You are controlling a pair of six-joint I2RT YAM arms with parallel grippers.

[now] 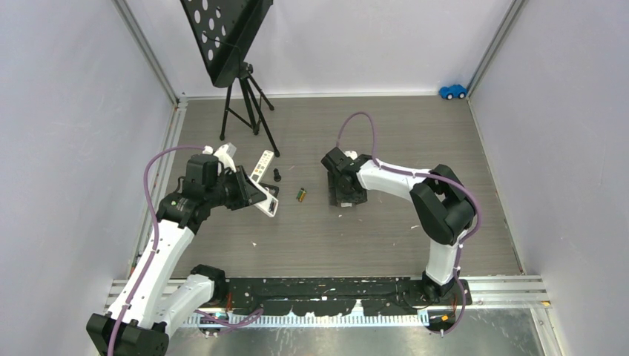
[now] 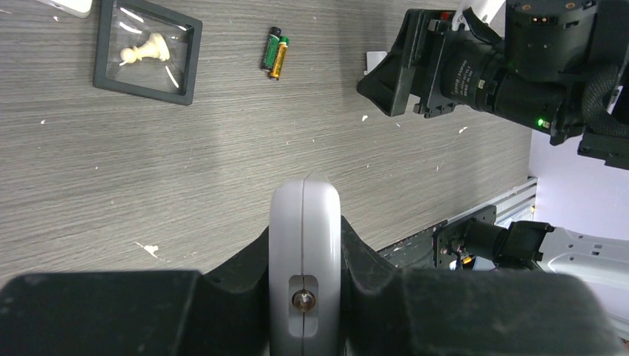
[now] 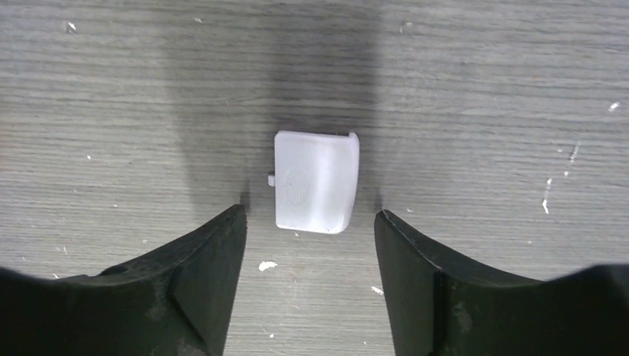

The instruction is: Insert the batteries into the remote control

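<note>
My left gripper (image 2: pixel 304 241) is shut on a white remote control (image 2: pixel 304 215), which I see end-on with its small front bulb facing the camera. In the top view the left gripper (image 1: pixel 254 194) holds the remote (image 1: pixel 268 207) well above the table. Two batteries (image 2: pixel 274 58), one dark green and one green-yellow, lie side by side on the table, also in the top view (image 1: pixel 302 194). My right gripper (image 3: pixel 310 215) is open, low over a small white battery cover (image 3: pixel 315 182) that lies flat just ahead of its tips. In the top view the right gripper (image 1: pixel 347 191) is right of the batteries.
A black square tray (image 2: pixel 148 81) holding a white chess pawn (image 2: pixel 145 50) lies left of the batteries. A second white remote (image 1: pixel 261 165) and a small black object (image 1: pixel 277 175) lie beyond. A black music stand on a tripod (image 1: pixel 245 96) stands at the back left, a blue toy car (image 1: pixel 452 91) at the back right.
</note>
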